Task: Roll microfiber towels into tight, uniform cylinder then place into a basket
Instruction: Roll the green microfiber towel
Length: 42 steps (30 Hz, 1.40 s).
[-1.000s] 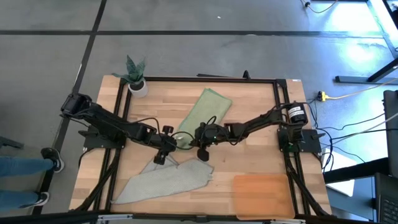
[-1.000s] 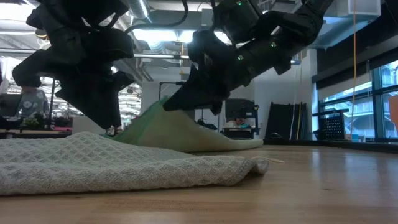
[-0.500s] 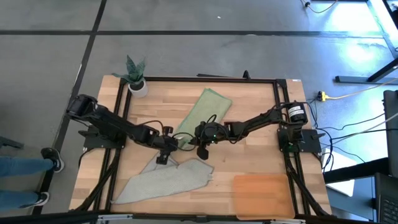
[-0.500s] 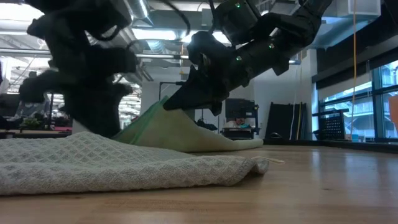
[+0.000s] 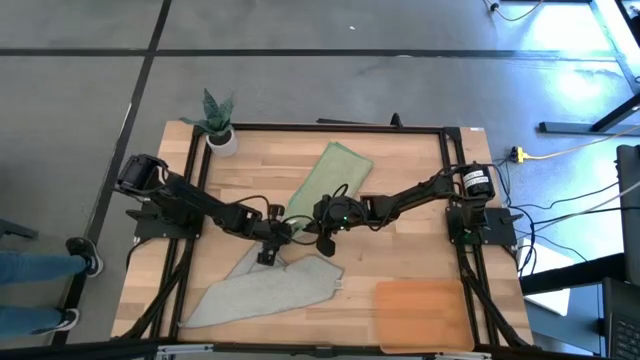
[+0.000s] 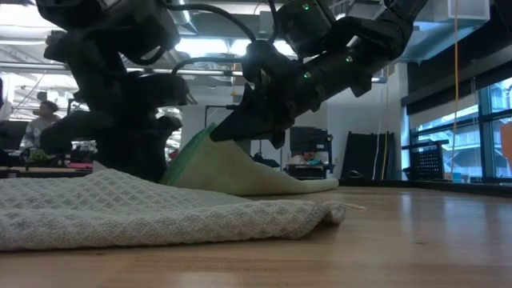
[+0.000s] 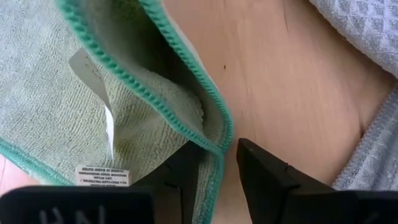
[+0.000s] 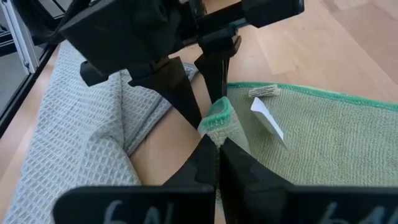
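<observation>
The pale sage green towel [image 5: 328,178] lies slantwise at the table's middle, its near corner raised. My right gripper [image 8: 216,144] is shut on that corner; it also shows in the low view [image 6: 222,134]. My left gripper [image 7: 219,145] is open just left of it, one finger on each side of the towel's raised green-hemmed edge [image 7: 211,134]. The pale grey towel [image 5: 265,290] lies crumpled near the front left. The orange-brown basket [image 5: 422,310] sits at the front right. My right gripper pinches the green towel's near corner [image 8: 217,118] between its two fingers, folded so several layers show. The fingers slant down from the table's right. The corner is lifted off the table; the rest of the towel [image 6: 256,178] lies on the wood. My left gripper: I cannot tell whether its fingers touch the hem.
A small potted plant [image 5: 217,122] stands at the far left corner. The grey towel [image 6: 160,212] lies close in front of both grippers. A white label [image 7: 93,74] hangs from the green towel. Bare wood lies between the grey towel and the basket.
My left gripper has moved down to the green towel's raised corner, and now straddles its hem. My right gripper has kept still, holding the corner up.
</observation>
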Tool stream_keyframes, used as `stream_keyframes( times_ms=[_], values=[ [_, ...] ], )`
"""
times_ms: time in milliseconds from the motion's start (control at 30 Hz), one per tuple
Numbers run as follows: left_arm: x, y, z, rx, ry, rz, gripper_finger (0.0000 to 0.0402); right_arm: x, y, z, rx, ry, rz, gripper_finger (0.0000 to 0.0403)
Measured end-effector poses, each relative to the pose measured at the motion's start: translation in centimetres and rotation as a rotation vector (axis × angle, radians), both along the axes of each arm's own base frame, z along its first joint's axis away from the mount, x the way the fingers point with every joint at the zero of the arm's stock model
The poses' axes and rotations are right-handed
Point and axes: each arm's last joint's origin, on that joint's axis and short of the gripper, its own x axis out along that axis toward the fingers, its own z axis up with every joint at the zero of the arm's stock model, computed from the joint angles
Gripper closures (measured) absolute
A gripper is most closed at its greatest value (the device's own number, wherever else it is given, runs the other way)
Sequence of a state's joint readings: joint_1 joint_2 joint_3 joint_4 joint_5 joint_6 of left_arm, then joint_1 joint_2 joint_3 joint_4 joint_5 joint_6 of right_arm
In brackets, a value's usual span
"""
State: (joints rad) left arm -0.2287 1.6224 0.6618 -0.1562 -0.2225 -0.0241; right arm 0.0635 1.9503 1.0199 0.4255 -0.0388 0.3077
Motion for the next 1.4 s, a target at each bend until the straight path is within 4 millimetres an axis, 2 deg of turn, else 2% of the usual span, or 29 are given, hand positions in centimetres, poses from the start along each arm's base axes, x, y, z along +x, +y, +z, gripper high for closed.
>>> stream_keyframes(
  times_ms=[167, 333, 400, 667, 867, 1133, 1267, 1400],
  values=[
    [0.0, 0.0, -0.1, 0.004, 0.002, 0.001, 0.0311, 0.0, 0.0, 0.0, 0.006, 0.002, 0.009, 0.0400],
    [-0.2, 0.0, 0.3, -0.011, -0.005, -0.005, 0.0380, -0.1, 0.2, 0.0, 0.033, 0.009, 0.051, 0.0400],
    [-0.4, 0.2, 0.7, -0.010, -0.011, 0.015, 0.0394, -0.1, 0.2, -0.1, 0.044, 0.014, 0.066, 0.0400],
    [-1.4, 1.5, 3.1, -0.156, -0.015, 0.064, 0.0401, -1.2, 0.2, 0.3, 0.113, 0.149, 0.041, 0.0400],
    [-1.6, 2.1, 3.9, -0.250, 0.002, 0.051, 0.0401, -1.7, 0.2, 1.2, 0.145, 0.185, 0.021, 0.0400],
    [-0.6, 3.5, 6.0, -0.225, 0.030, 0.033, 0.0401, -2.0, 0.6, 1.5, 0.178, 0.198, 0.009, 0.0400],
    [-0.4, 3.7, 6.1, -0.265, 0.021, 0.035, 0.0401, -2.0, 0.5, 1.4, 0.166, 0.203, -0.009, 0.0400],
    [-0.3, 3.7, 6.2, -0.217, -0.004, 0.045, 0.0397, -2.0, 0.5, 1.4, 0.161, 0.201, -0.017, 0.0400]
  ],
)
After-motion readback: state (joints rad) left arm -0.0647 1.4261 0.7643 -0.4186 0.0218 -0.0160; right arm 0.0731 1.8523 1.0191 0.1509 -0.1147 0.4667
